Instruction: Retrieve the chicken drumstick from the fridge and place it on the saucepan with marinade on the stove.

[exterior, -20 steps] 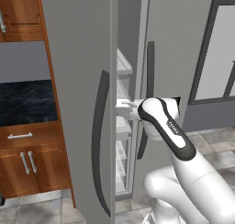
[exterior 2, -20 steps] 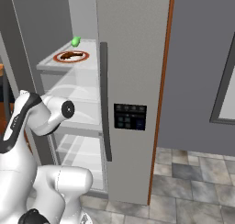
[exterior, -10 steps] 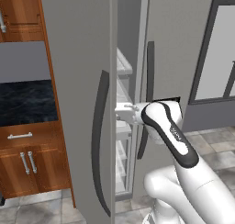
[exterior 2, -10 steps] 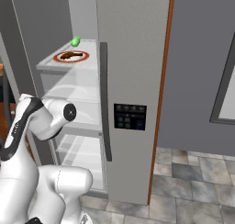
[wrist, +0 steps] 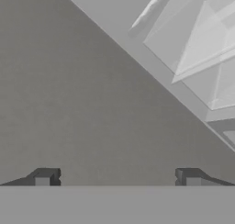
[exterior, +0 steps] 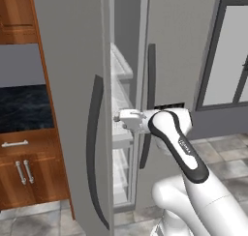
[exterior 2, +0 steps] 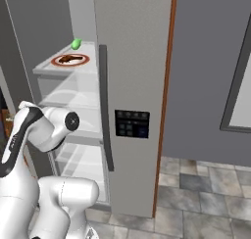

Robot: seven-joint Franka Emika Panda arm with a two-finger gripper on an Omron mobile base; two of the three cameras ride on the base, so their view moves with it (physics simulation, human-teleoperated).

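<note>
The fridge (exterior: 68,61) stands with its left door ajar and its right door (exterior 2: 132,47) shut. My gripper (exterior: 119,118) reaches into the gap between the doors, at mid-shelf height beside the left door's inner edge. Its fingers (wrist: 46,177) are spread wide and open, with nothing between them, facing the grey door face. White shelves (wrist: 202,44) show beyond it. On an upper shelf the chicken drumstick (exterior 2: 70,59) lies on a white red-rimmed plate (exterior 2: 84,61), well above my hand. The saucepan and the stove are out of view.
A small green ball (exterior 2: 76,43) sits behind the plate. Wooden cabinets (exterior: 24,172) and a dark counter (exterior: 22,107) flank the fridge on the left. A dark-framed window (exterior: 227,51) and a tiled floor (exterior 2: 206,194) lie to the right.
My hand has slid a little to the right in the gap, and the left door has stayed where it was. The jaws stay spread.
</note>
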